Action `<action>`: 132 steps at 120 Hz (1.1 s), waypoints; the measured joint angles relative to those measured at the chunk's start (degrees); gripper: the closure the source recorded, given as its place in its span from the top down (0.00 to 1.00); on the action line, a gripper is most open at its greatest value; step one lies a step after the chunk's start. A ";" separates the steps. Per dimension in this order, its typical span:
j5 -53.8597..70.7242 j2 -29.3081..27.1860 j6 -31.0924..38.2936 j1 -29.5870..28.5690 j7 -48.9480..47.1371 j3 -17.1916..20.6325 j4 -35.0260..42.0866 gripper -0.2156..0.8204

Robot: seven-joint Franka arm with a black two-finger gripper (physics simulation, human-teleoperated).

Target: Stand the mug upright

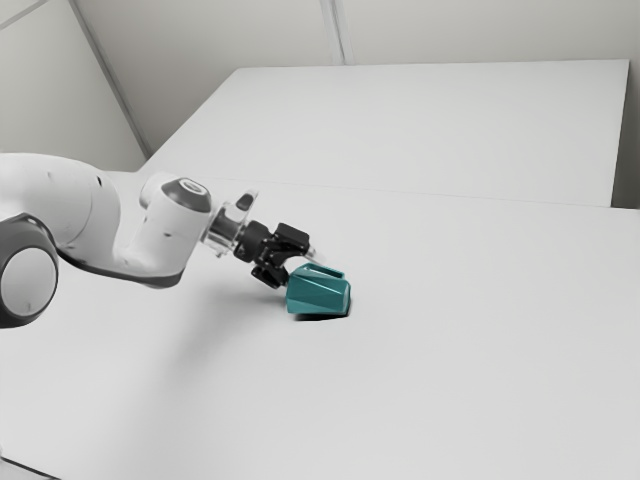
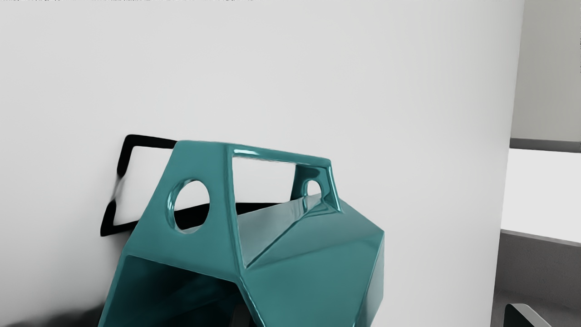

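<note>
The teal faceted mug (image 1: 318, 291) lies on its side on the table, its handle upward and its base toward the exterior view's right. My gripper (image 1: 298, 262) is at the mug's mouth end, on the exterior view's left of it. In the wrist view the dark mouth of the mug (image 2: 313, 254) faces my hand. Between the widely parted fingertips of the gripper (image 2: 380, 314) is part of the mug's wall; one dark finger shows at the mouth, the other stands well outside the mug. How deep the first one reaches cannot be told.
The white table (image 1: 450, 350) carries the mug, with a dark shadow beneath it. Behind it is another pale raised surface or panel (image 1: 420, 130), and grey walls rise beyond. A table edge runs beside the outer finger in the wrist view.
</note>
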State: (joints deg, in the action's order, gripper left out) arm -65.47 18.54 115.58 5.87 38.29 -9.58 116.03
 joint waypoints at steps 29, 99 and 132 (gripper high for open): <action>1.64 -0.22 1.26 0.02 2.67 0.08 -0.14 0.28; 19.50 -6.18 6.82 4.91 3.67 0.69 -2.35 0.05; 51.05 -13.78 11.58 5.60 -1.15 2.35 3.62 0.05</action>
State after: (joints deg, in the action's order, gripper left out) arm -14.42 4.75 127.16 11.47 37.14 -7.22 119.66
